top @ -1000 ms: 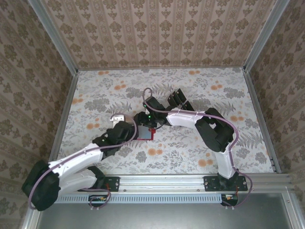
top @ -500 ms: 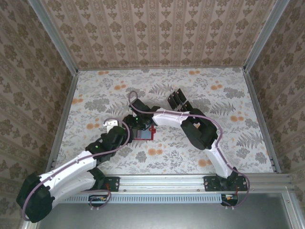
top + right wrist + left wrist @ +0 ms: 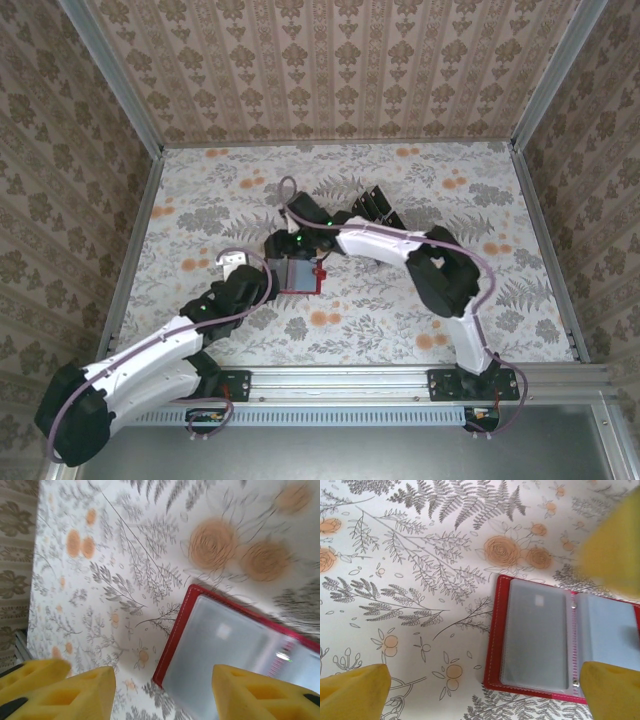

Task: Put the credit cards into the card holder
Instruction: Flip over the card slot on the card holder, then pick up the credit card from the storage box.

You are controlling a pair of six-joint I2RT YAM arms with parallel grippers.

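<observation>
Card holder [image 3: 492,645]: lies open on the tabletop [image 3: 395,555], clear sleeves [image 3: 535,635] facing up, ready for loading.
Left hand [image 3: 482,694]: spread wide and empty beside it, probably to steady it.
Right hand [image 3: 172,695]: half open and empty, above it.
Cards [image 3: 375,207]: dark, well behind.

The small red leather-like folding card holder [image 3: 535,635] is showing white stitching and frosted grey sleeves. The white table cover [image 3: 500,300] is displaying grey ferns and orange flowers. Plain yellow foam finger pads [image 3: 355,692] are framing it. Beige wallpapered walls [image 3: 330,70] are carrying brown damask stripes.
</observation>
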